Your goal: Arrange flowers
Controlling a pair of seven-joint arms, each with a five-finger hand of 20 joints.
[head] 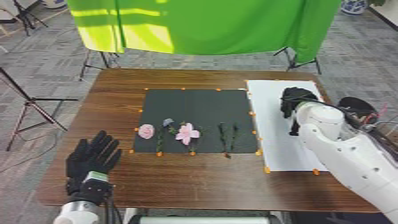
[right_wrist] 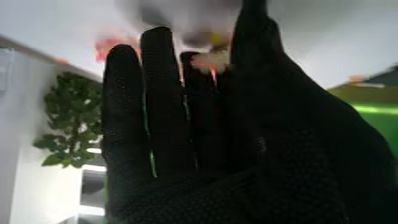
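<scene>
The right hand [right_wrist: 162, 100] had its fingers extended; any held item could not be determined. In the head view, the leafy stems [head: 224, 134] lay at its 7-to-8 o'clock on the black mat [head: 204, 107], long axes 12-to-6, nearer it than the open left hand [head: 92, 156].

A camera on the robot's head looks forward and down from above over a wooden table [head: 213, 185] toward a green cloth [head: 213, 27], while another peers at close range along the right hand [head: 297, 96], which both views share.
</scene>
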